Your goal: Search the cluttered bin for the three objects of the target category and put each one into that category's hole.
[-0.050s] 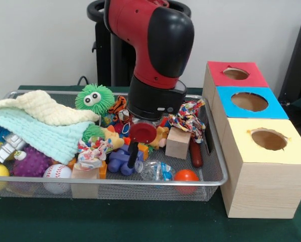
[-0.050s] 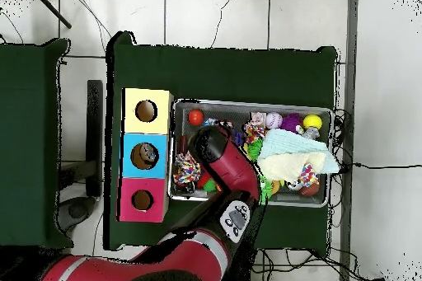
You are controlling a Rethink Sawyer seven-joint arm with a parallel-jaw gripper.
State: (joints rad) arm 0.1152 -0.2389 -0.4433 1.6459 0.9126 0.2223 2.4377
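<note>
The red and black arm (image 1: 155, 45) is reaching down from above, its thick wrist pointing almost straight down. The gripper (image 1: 134, 154) is hanging low beneath the wrist, and whether it is gripping anything cannot be told. Overhead, the arm (image 2: 222, 170) is stretching diagonally.

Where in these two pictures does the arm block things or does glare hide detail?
Front view: the arm stands in front of the bin's middle, hiding toys behind it; the claw is hard to read against the clutter. Overhead view: the arm covers the bin's centre, and the pale floor is bright but hides nothing in the bin.
</note>
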